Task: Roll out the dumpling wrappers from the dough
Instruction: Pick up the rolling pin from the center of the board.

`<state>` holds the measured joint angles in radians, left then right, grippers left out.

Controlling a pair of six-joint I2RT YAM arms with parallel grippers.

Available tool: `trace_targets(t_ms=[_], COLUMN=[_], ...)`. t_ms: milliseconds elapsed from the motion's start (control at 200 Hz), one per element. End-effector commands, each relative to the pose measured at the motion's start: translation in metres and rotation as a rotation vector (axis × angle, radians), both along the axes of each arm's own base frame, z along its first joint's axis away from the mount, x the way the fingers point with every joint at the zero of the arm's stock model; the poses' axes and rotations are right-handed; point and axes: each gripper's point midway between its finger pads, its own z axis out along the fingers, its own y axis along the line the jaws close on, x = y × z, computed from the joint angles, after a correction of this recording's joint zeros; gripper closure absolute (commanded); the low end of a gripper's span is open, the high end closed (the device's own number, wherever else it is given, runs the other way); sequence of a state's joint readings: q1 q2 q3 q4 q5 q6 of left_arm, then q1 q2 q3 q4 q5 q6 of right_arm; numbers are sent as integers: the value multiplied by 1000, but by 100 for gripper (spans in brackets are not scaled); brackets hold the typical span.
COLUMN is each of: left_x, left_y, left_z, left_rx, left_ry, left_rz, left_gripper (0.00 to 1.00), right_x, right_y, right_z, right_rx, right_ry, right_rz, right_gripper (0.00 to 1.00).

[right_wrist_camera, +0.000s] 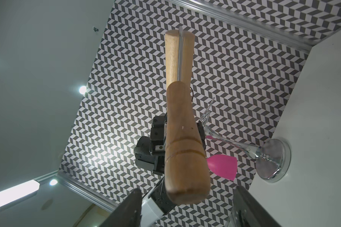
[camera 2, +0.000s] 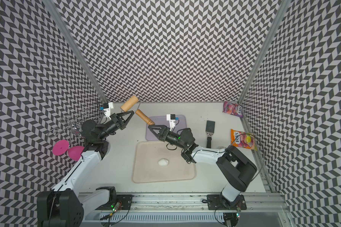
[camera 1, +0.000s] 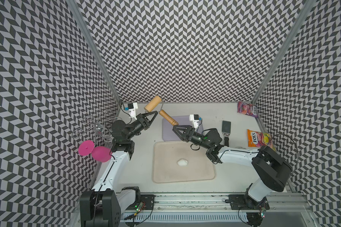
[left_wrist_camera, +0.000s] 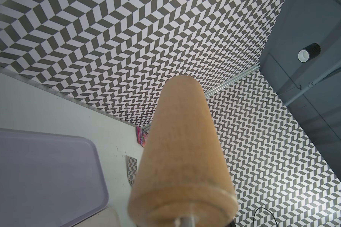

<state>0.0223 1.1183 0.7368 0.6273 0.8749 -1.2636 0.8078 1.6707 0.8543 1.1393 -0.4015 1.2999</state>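
1. The dough is a small white lump lying on the tan mat, a little nearer the front edge than the middle. Bare mat lies all round it, and every edge of the mat is well apart from it.
2. Both arms are up at the back, well apart from the dough. The left fingers are pinched shut on the wire frame of the wooden roller, which is held off the counter.
3. The right fingers stand spread on either side of the roller's handle end — a gap shows on both sides in the right wrist view.
4. The counter is pale. A purple tray sits just behind the mat.
5. A spatula and two candy bags lie to the right — pink cups and a wire rack to the left. Chevron-patterned walls close in three sides.
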Motion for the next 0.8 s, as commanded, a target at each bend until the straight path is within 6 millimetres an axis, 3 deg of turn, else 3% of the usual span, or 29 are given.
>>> trace_targets(t_ms=[0, 516, 791], left_x=[-4, -4, -4], left_y=[3, 3, 3], left_z=[15, 11, 13], left_rx=[-1, 3, 11], left_ry=[-70, -58, -65], left_rz=[19, 17, 15], left_gripper=[100, 100, 100], right_x=[-4, 19, 25], right_y=[-1, 28, 39], right_z=[42, 56, 46], right_rx=[107, 113, 90], right_ry=[-120, -154, -135], right_rz=[25, 45, 68], right_gripper=[28, 31, 34])
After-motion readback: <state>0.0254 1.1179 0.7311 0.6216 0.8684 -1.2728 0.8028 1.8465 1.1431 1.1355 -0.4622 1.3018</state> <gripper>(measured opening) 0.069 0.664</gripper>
